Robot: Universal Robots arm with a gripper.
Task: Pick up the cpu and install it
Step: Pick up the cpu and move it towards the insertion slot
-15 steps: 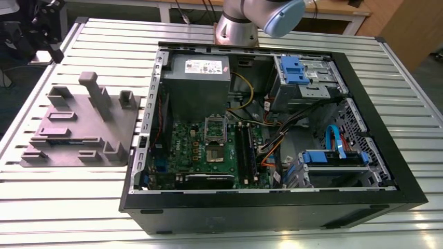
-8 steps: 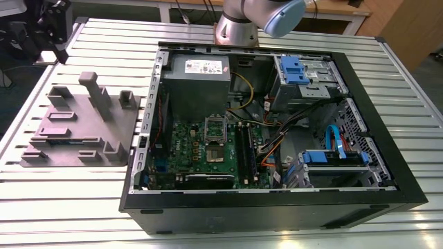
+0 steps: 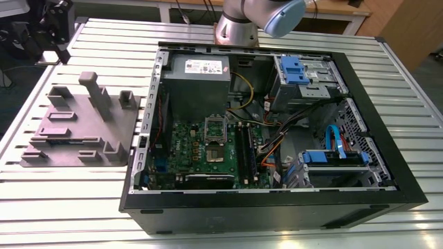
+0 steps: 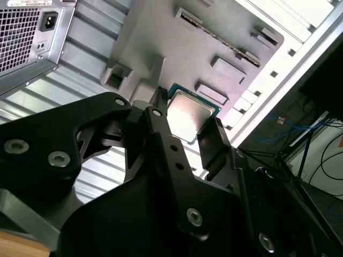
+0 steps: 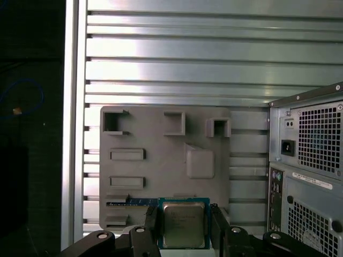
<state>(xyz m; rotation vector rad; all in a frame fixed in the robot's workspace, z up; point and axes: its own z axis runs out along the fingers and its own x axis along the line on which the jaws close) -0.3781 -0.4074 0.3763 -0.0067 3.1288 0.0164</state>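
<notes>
In both wrist views the gripper [image 5: 184,213] hangs high above the grey tray [image 5: 161,160], facing down at it. Its fingers [image 5: 151,220] are clamped on opposite edges of the cpu [image 5: 184,226], held clear of the tray. To the exterior view's right of the tray stands the open computer case [image 3: 277,207].

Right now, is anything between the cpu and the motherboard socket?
The cpu sits between the fingers over the grey tray. The case's side wall stands between tray and socket; nothing visible covers the socket, and the case is open on top.
</notes>
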